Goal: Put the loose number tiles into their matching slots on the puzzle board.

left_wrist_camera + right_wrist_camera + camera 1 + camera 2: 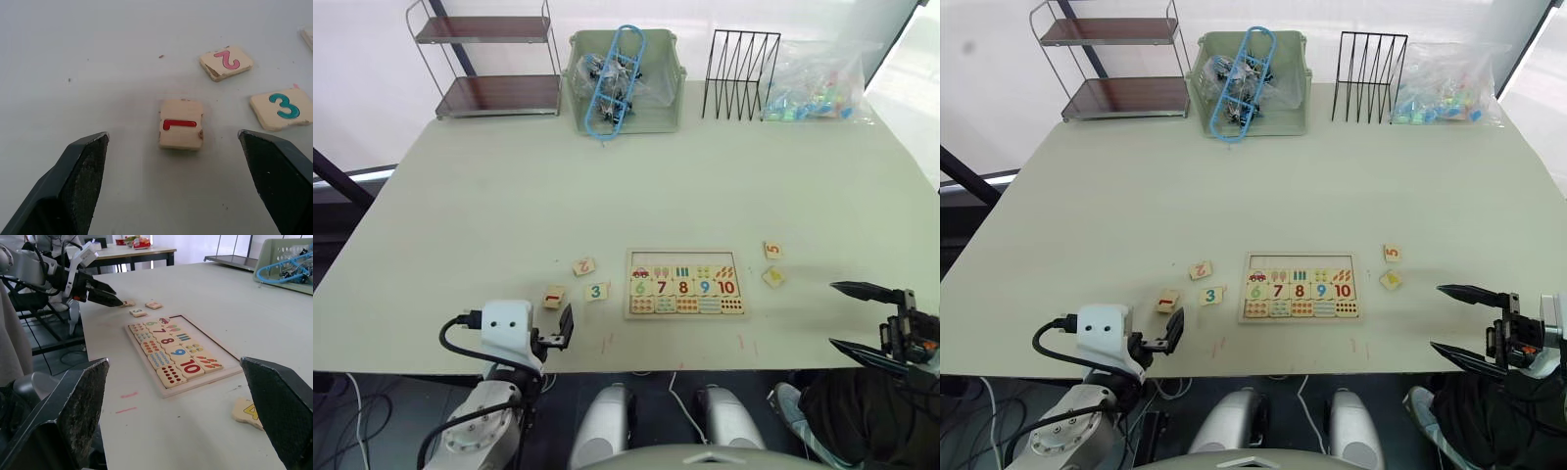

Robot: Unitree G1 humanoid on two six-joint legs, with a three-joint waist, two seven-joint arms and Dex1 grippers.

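Beside the puzzle board (685,284), one loose tile's (773,277) digit is a yellow 4.

Along the far edge of the pale table (509,196) stood a two-tier wire shelf (487,61), then a green bin (625,83) with a blue hanger (612,83) sticking out. Next came a black wire rack (739,75) and a clear bag of coloured bits (818,86).

Left gripper (565,327) is hovering at lower left, fingers spread; right gripper (862,318) is gaping at lower right.
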